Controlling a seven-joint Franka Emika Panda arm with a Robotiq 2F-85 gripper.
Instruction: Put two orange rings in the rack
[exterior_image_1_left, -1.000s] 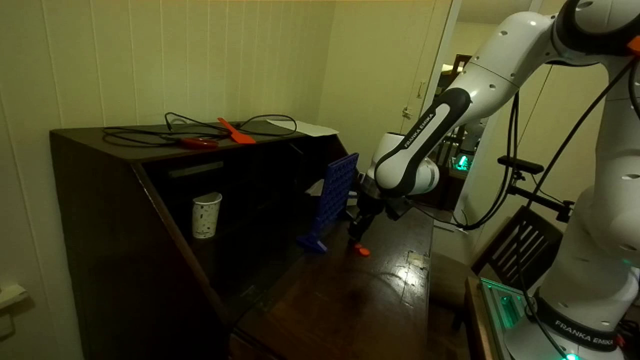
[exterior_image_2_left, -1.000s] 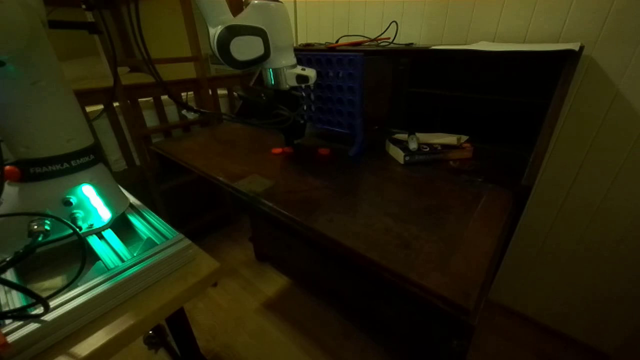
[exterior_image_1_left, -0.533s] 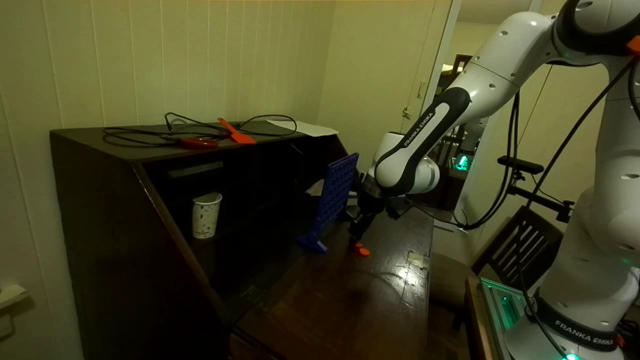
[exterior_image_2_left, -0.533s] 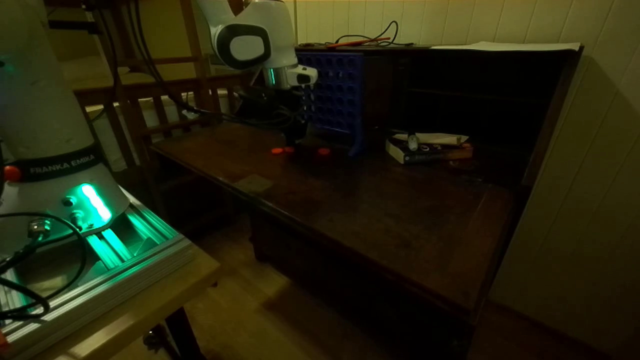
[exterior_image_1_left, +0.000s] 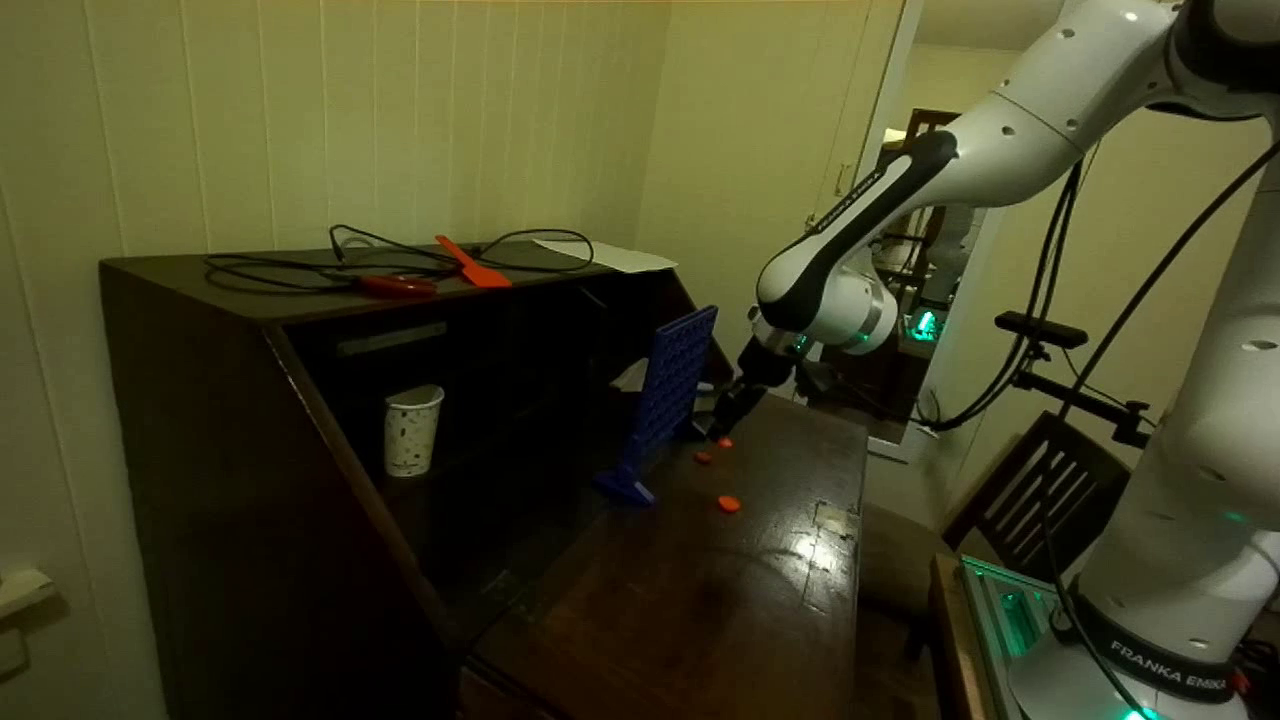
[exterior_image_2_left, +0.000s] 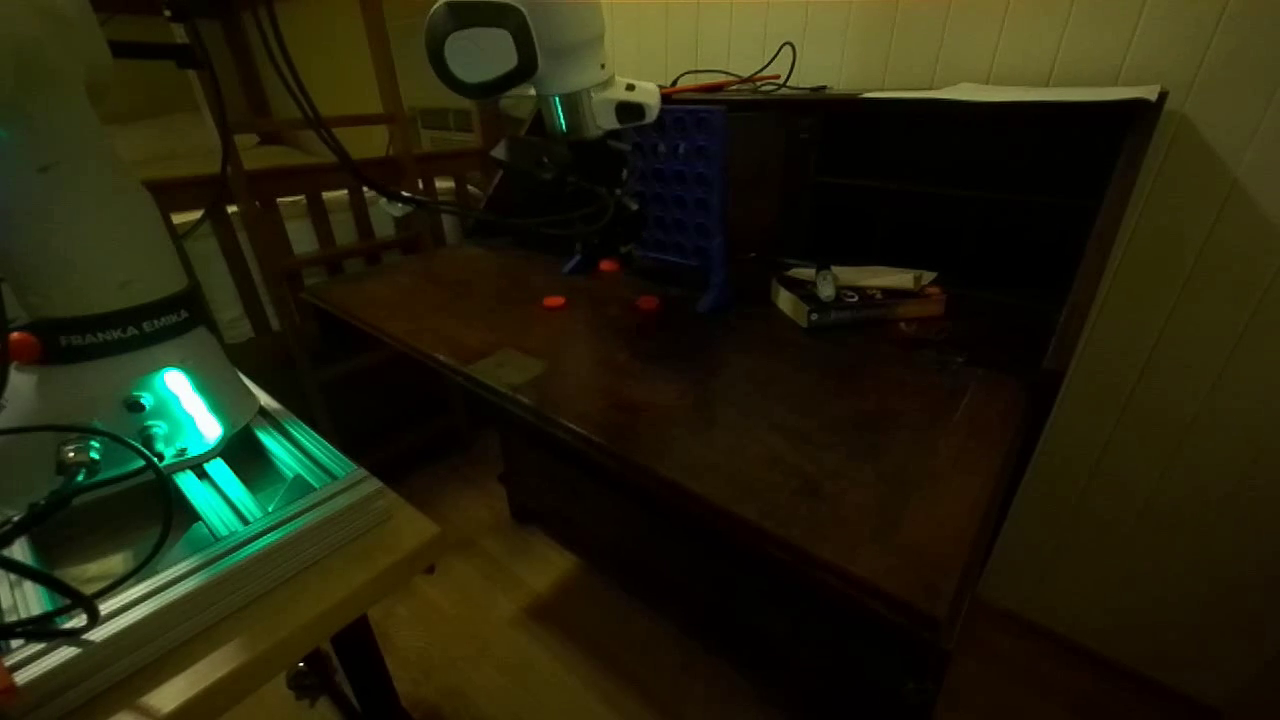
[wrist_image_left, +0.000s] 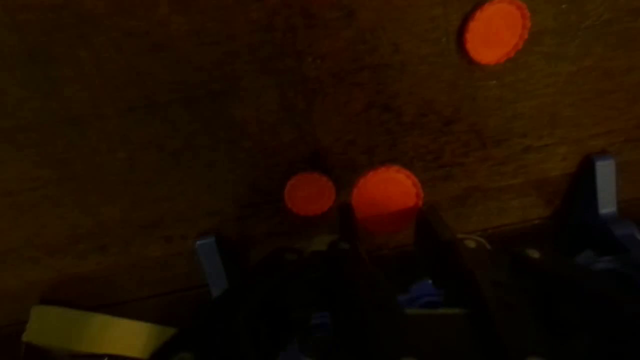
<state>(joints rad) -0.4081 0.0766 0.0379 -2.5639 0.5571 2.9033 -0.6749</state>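
Just right of the upright blue rack (exterior_image_1_left: 672, 380) in an exterior view, the fingers (exterior_image_1_left: 737, 405) pinch an orange ring (exterior_image_1_left: 726, 442). In an exterior view, a left ring (exterior_image_2_left: 553, 302) and a right ring (exterior_image_2_left: 648, 302) lie loose on the surface (exterior_image_2_left: 740, 400). In the wrist view, the pinched ring fills the fingers' gap.

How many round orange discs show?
3. Wrist view: one orange disc between the black fingers; on the dark wooden desk, a duller disc left of them, a bright disc upper right. Others may be hidden.
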